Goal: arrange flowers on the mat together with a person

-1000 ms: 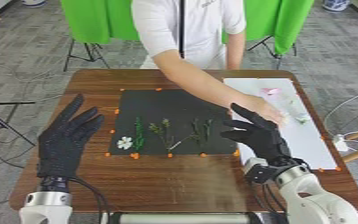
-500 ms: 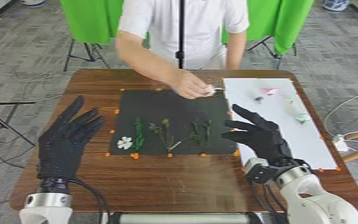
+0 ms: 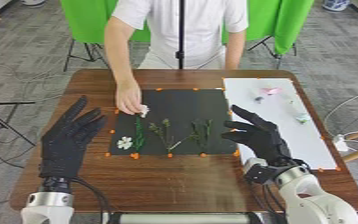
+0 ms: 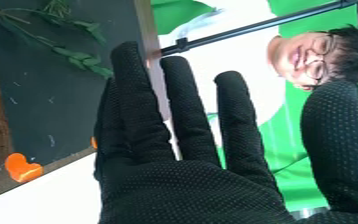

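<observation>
White bloom (image 3: 143, 111) brought across to the dark mat (image 3: 186, 103)

Change: one second ago the person's hand (image 3: 128, 96) was over the white sheet (image 3: 309, 149), toward the desk's (image 3: 180, 186) right edge. It then passed the mat's far side with the bloom, and is now over the mat's left part, nearer the desk's left edge. The bloom is at the fingertips, just beside the top of the leftmost green sprig (image 3: 139, 134); contact with the mat cannot be told.

Layout: you have a white flower (image 3: 124, 143) lying beside that sprig's lower end, a branching sprig (image 3: 166, 133) mid-mat and more greenery (image 3: 201, 132) to its right. A pink flower (image 3: 270, 91) and a pale flower (image 3: 302, 119) remain on the sheet.

Robot hands: your left robot hand (image 3: 65, 145) is open and empty beside the mat, toward the desk's left edge. Your right robot hand (image 3: 264, 141) is open too, fingers extended, thumb apart, nothing held. Neither has moved noticeably.

Judgement: the person seems to be topping the left stem. Keep both hands back until they let go; reaching in now could knock the bloom. The sheet's flowers look like your next candidates; thin petals, so pinch lightly.
</observation>
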Tool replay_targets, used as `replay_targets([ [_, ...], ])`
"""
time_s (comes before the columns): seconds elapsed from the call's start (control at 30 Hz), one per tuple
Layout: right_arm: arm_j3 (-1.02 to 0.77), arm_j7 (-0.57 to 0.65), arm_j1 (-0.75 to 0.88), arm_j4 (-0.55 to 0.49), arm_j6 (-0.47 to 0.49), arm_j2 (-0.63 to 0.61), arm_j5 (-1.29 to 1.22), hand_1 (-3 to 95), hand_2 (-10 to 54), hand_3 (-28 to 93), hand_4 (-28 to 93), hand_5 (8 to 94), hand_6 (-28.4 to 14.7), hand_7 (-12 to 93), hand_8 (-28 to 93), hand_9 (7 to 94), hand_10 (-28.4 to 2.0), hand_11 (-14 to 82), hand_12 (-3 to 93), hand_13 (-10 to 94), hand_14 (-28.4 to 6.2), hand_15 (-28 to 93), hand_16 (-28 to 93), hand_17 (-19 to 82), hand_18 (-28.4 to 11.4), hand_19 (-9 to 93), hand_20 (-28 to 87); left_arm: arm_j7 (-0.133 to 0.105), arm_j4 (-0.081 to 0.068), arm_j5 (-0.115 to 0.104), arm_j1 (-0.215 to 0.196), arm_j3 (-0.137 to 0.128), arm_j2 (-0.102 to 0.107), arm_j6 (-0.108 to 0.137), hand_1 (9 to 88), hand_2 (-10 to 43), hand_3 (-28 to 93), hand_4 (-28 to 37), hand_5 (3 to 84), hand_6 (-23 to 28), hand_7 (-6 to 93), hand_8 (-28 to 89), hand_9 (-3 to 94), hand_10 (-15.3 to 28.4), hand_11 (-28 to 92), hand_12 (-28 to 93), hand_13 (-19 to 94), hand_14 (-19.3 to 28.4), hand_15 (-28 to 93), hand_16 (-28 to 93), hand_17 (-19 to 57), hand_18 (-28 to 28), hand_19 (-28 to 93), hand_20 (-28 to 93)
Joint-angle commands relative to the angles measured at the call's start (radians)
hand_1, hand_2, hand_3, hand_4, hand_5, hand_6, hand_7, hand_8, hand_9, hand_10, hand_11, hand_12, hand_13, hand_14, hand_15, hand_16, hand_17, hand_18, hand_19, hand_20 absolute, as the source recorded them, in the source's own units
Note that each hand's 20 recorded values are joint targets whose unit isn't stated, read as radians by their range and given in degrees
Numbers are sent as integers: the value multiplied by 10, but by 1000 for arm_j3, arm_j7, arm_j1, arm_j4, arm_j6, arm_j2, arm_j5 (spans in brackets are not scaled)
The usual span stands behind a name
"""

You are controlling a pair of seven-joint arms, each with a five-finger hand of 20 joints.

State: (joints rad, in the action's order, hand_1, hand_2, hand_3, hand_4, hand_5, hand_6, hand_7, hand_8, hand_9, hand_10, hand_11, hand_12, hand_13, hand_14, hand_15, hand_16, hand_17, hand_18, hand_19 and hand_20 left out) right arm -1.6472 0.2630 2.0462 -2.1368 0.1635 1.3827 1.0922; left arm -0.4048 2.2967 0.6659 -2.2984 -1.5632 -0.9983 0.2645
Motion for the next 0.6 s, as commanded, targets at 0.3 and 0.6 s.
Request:
replay_targets([
  [0.3, 8, -1, 12, -6, -10, 3, 14, 151, 102, 798, -283, 409, 19, 123, -135, 516, -164, 106, 108, 440, -212, 339, 119, 47, -190, 505, 166, 6, 0, -3, -12, 2, 1, 0, 220, 92, 782, -283, 356, 84, 108, -97, 361, 210, 232, 94, 270, 273, 482, -103, -73, 239, 589, 40],
  [0.6, 6, -11, 8, -13, -45, -11, 47, 157, 97, 804, -283, 410, 19, 124, -136, 522, -166, 112, 109, 444, -209, 341, 119, 49, -189, 507, 165, 9, 0, -1, -10, 4, -1, 1, 224, 92, 780, -282, 358, 85, 110, -97, 362, 210, 237, 94, 269, 273, 482, -103, -73, 240, 590, 39],
])
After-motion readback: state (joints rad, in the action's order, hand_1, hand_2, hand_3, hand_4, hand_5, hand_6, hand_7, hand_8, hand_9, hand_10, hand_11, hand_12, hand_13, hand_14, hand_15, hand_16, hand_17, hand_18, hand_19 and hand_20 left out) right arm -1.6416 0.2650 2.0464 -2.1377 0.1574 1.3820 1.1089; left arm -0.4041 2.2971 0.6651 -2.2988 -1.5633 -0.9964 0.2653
